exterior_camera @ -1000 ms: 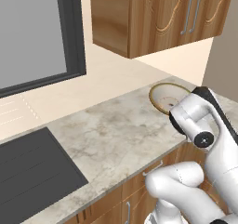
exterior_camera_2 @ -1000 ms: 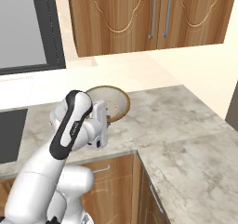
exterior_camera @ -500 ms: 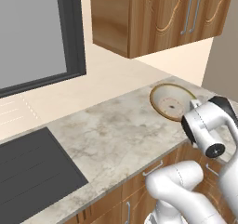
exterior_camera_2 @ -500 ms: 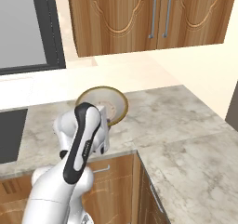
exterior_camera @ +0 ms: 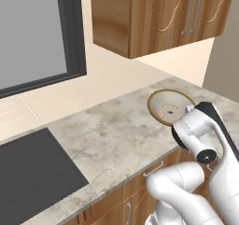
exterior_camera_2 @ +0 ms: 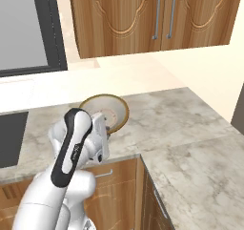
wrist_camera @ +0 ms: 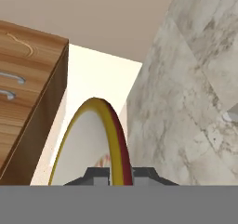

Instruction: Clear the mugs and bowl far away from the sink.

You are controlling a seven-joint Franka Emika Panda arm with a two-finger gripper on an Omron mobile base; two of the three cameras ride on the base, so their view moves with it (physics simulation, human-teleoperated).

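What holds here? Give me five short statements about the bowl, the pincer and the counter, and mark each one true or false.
1. The pincer is shut on the rim of the bowl. True.
2. The bowl holds a teal mug. False: nothing lies in the bowl; its pale inside is bare.
3. The bowl is over the marble counter, near the corner below the wooden wall cabinets. True.
4. The wall cabinet doors stand open. False: they are closed, with their metal handles side by side.
5. The bowl's rim is blue. False: it is yellow-gold with a dark red band.
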